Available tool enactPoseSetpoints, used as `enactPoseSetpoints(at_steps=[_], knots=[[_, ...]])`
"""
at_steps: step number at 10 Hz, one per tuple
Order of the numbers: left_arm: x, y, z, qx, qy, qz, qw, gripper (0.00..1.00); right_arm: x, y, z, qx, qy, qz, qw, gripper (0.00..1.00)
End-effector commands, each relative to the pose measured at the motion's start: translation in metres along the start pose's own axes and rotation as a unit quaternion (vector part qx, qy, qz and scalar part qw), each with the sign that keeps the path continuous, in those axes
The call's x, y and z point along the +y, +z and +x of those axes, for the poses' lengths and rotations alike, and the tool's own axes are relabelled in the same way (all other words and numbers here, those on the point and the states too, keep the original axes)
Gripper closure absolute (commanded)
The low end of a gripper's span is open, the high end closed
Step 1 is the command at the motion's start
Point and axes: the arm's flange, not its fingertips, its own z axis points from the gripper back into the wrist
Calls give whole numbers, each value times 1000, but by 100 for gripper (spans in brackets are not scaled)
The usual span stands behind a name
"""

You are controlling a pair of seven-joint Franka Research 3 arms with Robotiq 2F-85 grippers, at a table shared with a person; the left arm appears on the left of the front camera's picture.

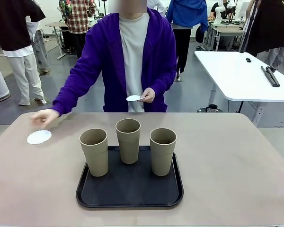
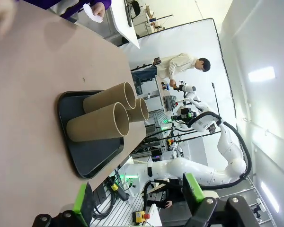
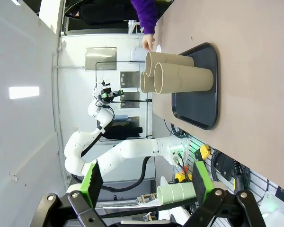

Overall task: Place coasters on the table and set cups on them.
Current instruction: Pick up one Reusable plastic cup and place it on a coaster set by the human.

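Three tan cups [image 1: 94, 151] [image 1: 128, 140] [image 1: 163, 150] stand upright on a black tray [image 1: 130, 191] in the middle of the beige table [image 1: 227, 165]. One white coaster [image 1: 39, 137] lies on the table at the far left, with the person's hand [image 1: 45, 117] just beyond it. Their other hand holds a second coaster [image 1: 135, 98] at waist height. My left gripper [image 2: 137, 198] is open and is held up at the table's left side, above table height, facing the cups [image 2: 99, 125] and tray [image 2: 92, 156]. My right gripper [image 3: 146, 182] is also open, well back from the cups [image 3: 184, 78].
The tray has a low raised rim [image 1: 180, 184]. A person in a purple hoodie [image 1: 104, 52] stands at the far edge. A white table [image 1: 241, 75] stands behind on the right, and other people stand farther back.
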Motion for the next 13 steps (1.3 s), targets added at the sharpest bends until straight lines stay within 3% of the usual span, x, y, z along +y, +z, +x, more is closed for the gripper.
enactPoseSetpoints(at_steps=[1,8,9,11,13], knots=[[1,2,-1,-5,-6,-12,1000,0,0,1,0,0,3,6,1000,0],[0,0,0,0,0,0,1000,0,0,1,0,0,3,6,1000,0],[-9,-1,-6,21,-132,56,989,0,0,1,0,0,3,6,1000,0],[-40,-20,21,61,-240,156,956,0,0,1,0,0,3,6,1000,0],[-76,-47,49,138,-360,216,897,0,0,1,0,0,3,6,1000,0]])
